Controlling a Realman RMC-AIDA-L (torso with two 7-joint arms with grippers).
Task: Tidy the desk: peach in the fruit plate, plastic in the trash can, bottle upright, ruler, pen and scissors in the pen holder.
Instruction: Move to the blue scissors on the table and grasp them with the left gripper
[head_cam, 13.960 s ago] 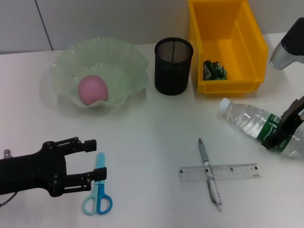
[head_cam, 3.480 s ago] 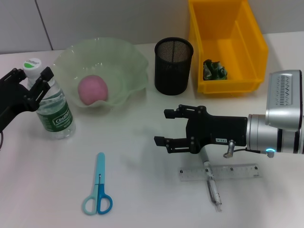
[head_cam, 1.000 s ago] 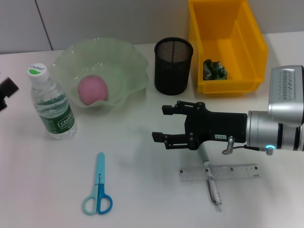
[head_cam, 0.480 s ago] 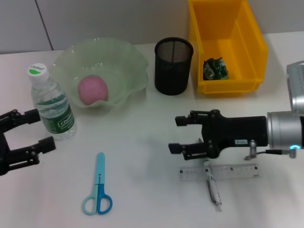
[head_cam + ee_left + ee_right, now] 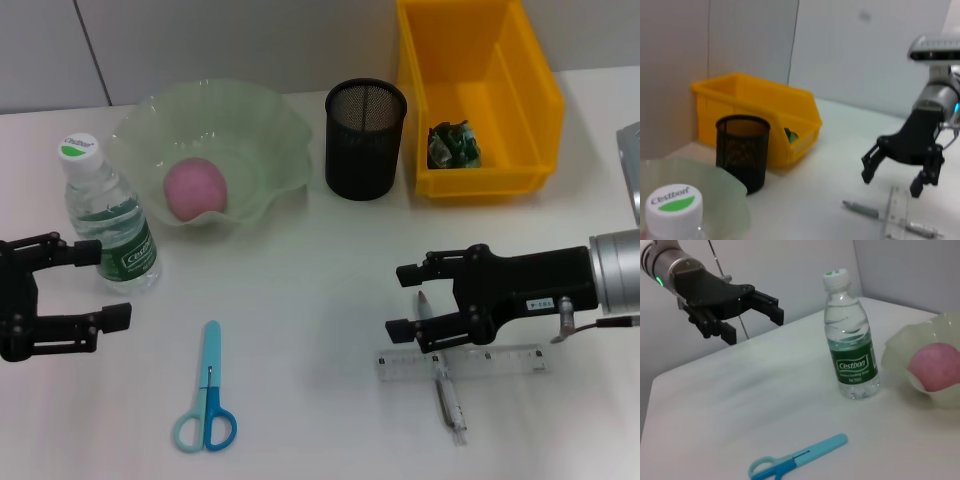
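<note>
Head view, near to far: our right claw point(image 5: 411, 300) hangs released w/ its tips straddling the pen point(image 5: 441, 372), which lies across the ruler point(image 5: 464, 362), prob. lining up a pick. Left claw point(image 5: 102, 283), also released, sits just beside the upright bottle point(image 5: 108, 224); scissors point(image 5: 207, 406) nearer us. Beyond: peach point(image 5: 196, 188) in fruit plate point(image 5: 262, 128), pen holder point(image 5: 365, 139), plastic point(image 5: 453, 145) in trash can point(image 5: 505, 80).

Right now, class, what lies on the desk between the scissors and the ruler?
Nothing: in the head view the white desk is bare between the scissors and the ruler. The pen crosses the ruler itself, not that gap.
</note>
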